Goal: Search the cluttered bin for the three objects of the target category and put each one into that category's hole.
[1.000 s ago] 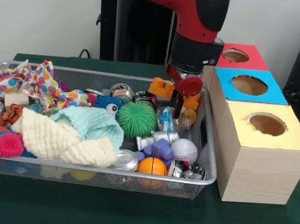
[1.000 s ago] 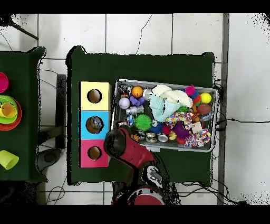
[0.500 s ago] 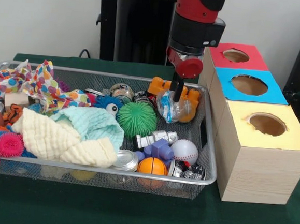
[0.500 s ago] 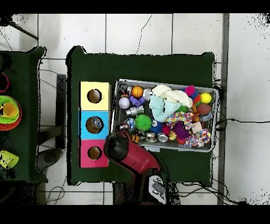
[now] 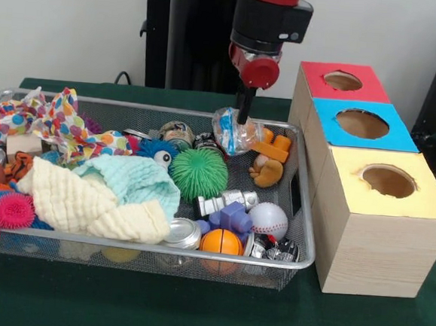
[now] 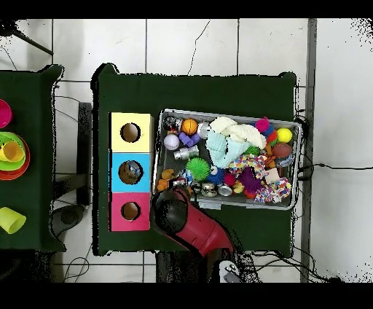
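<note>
My gripper (image 5: 242, 120) hangs above the far right corner of the wire bin (image 5: 303, 238), shut on a crumpled clear plastic wrapper with blue print (image 5: 232, 133). To the right stand three wooden boxes with round holes: red (image 5: 363, 90), blue (image 5: 390, 137) and yellow (image 5: 345, 173). In the overhead view the red arm (image 6: 182, 217) covers the gripper and the wrapper at the bin's lower left edge (image 6: 218, 207), next to the red box (image 6: 120, 221).
The bin holds a green spiky ball (image 5: 199, 173), a baseball (image 5: 268, 220), an orange ball (image 5: 221, 242), an orange toy (image 5: 272, 148), tin cans (image 5: 182, 234), a purple toy (image 5: 233, 216), cream (image 5: 86, 204) and mint (image 5: 132, 179) cloths and a dotted cloth (image 5: 55, 124).
The gripper has risen and shifted left in the front view, lifting the plastic wrapper. The orange toy beneath it is still partly hidden.
</note>
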You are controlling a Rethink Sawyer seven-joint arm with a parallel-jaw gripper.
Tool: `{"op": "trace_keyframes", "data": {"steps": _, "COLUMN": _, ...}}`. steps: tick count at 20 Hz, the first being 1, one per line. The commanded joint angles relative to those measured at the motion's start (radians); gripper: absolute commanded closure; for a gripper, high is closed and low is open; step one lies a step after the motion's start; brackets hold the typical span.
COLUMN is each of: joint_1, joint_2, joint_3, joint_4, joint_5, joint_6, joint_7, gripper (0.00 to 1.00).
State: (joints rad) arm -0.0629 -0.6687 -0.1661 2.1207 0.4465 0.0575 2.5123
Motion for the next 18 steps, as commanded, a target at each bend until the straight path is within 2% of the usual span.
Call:
{"op": "trace_keyframes", "data": {"steps": 1, "joint_1": 0.027, "joint_2": -0.095, "joint_3": -0.012, "joint_4": 0.098, "joint_5": -0.028, "joint_6": 0.162, "joint_7": 0.108, "gripper": 1.0}}
{"op": "trace_keyframes", "data": {"steps": 10, "joint_1": 0.006, "joint_2": -0.193, "joint_3": 0.006, "joint_4": 0.21, "joint_5": -0.024, "joint_6": 0.163, "joint_7": 0.11, "gripper": 1.0}}
{"op": "trace_keyframes", "data": {"steps": 14, "joint_1": 0.057, "joint_2": -0.225, "joint_3": -0.038, "joint_4": 0.21, "joint_5": -0.017, "joint_6": 0.224, "joint_7": 0.132, "gripper": 1.0}}
{"op": "trace_keyframes", "data": {"steps": 18, "joint_1": 0.082, "joint_2": -0.253, "joint_3": -0.036, "joint_4": 0.224, "joint_5": -0.004, "joint_6": 0.254, "joint_7": 0.149, "gripper": 1.0}}
